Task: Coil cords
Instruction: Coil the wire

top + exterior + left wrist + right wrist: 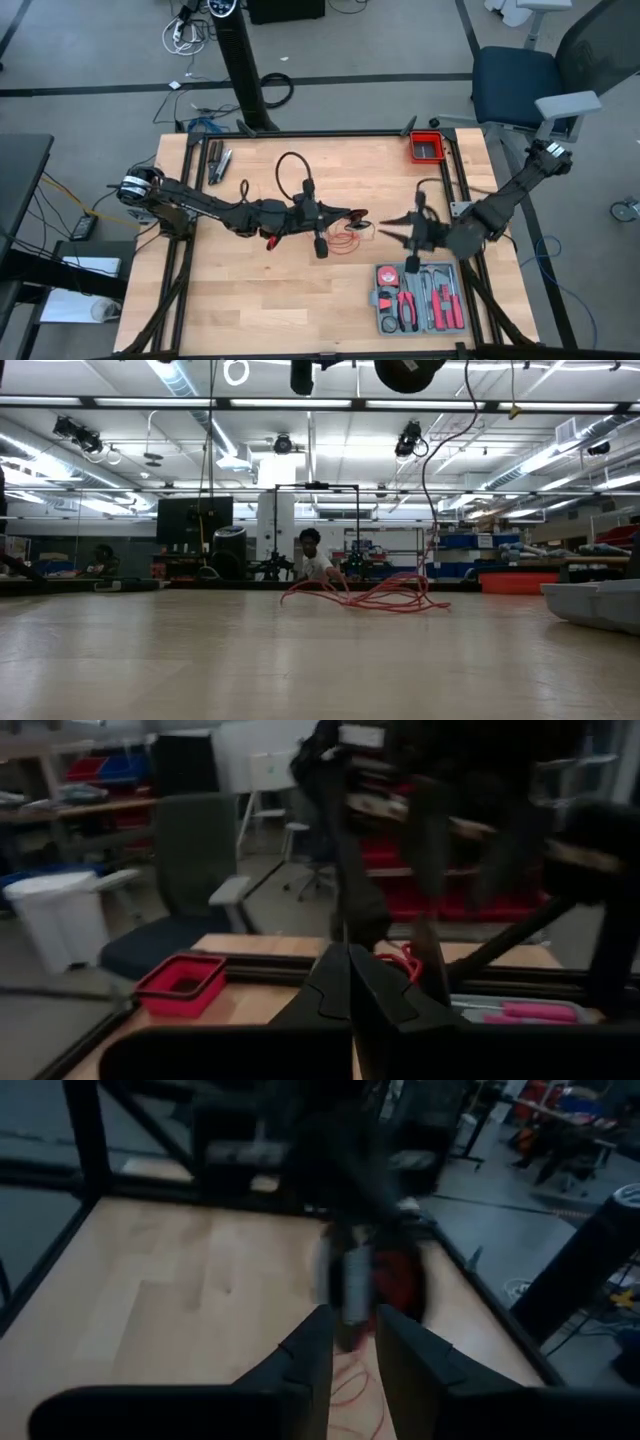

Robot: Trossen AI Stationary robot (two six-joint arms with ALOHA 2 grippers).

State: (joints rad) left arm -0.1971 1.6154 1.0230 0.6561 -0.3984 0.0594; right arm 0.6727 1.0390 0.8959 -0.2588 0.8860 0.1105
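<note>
Here the red cord (349, 238) is flanked mid-bench: left gripper (358, 216) clamped, holding the red cord; right gripper (385, 229) parted, regrasp needed.

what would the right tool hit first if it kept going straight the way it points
Probably the red cord held up just ahead of the right tool, then the left tool right behind it. Depth is unclear, so it may pass over the cord.
</note>
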